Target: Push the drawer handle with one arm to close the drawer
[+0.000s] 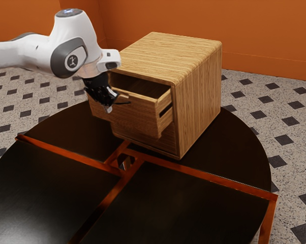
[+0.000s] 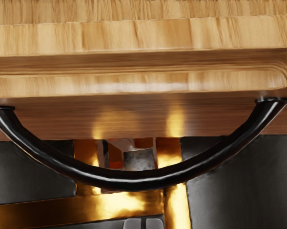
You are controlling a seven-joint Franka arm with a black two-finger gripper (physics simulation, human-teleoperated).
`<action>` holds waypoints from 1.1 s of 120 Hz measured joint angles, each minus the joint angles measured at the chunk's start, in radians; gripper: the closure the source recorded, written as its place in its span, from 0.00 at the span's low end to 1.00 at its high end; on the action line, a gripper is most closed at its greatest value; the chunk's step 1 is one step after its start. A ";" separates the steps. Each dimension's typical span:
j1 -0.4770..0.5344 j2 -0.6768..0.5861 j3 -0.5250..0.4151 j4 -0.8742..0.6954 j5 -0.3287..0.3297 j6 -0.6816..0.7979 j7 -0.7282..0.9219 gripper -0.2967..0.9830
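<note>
Table [image 1: 36, 188] first, sweeping across the foreground, dark panels split by reddish-orange strips [image 1: 214, 178] that flare gold in the wrist view. And here's the white arm [image 1: 28, 51], in from the upper left of the frame, a dark emblem [image 1: 71, 61] on its round joint and another mark [image 1: 69, 11] up top, both too small to read! Down to the black gripper [image 1: 109, 109], left of centre: its fingers [image 2: 133, 223] sit together, tips side by side, right near the handle [image 2: 134, 180]. That handle is a glossy black bow, arching across the wrist view, both ends fixed to the wooden front.

Behind it, the drawer [image 1: 135, 112] stands open at the centre of the exterior frame, pulled out from the cabinet's upper part, shadow deep in its hollow, a dark slot [image 1: 165, 111] in its side wall. The striped wooden cabinet [image 1: 199, 96] rises right of centre, rounded along its edges, standing on the table. Beyond, speckled floor [image 1: 249, 114] with dark diamonds, then orange wall [image 1: 265, 35] across the top!
</note>
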 joint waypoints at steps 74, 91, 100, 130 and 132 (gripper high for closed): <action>0.014 0.251 -0.002 0.309 0.000 0.032 0.065 0.85; 0.024 0.287 -0.005 0.356 0.002 0.032 0.085 0.85; 0.028 0.262 -0.012 0.324 -0.011 0.031 0.095 0.84; 0.021 -0.317 -0.108 -0.069 -0.126 -0.169 -0.004 0.60; 0.021 -0.303 -0.108 -0.013 -0.129 -0.206 -0.012 0.57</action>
